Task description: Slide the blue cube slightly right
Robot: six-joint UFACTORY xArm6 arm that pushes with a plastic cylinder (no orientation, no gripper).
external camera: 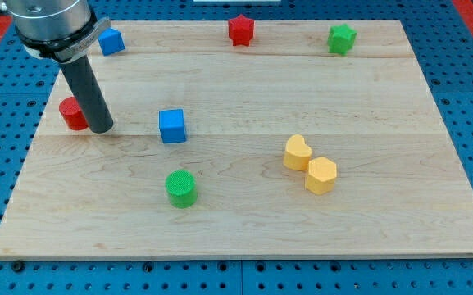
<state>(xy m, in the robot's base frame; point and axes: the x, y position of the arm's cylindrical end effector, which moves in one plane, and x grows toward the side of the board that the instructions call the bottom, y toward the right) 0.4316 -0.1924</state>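
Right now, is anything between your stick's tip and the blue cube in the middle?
Nothing: in the camera view, only bare wooden board lies between my tip and the blue cube.

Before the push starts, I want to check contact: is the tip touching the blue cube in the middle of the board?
Apart. The camera view shows bare wood between my tip and the blue cube, which lies to the tip's right.

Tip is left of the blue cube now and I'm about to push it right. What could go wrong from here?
1. My tip sits against the red cylinder; moving off may nudge it.
2. My tip lies slightly below the blue cube centre, so an off-centre push might rotate it or let it slip aside.
3. A second blue block sits at the view's top left; don't target that one.
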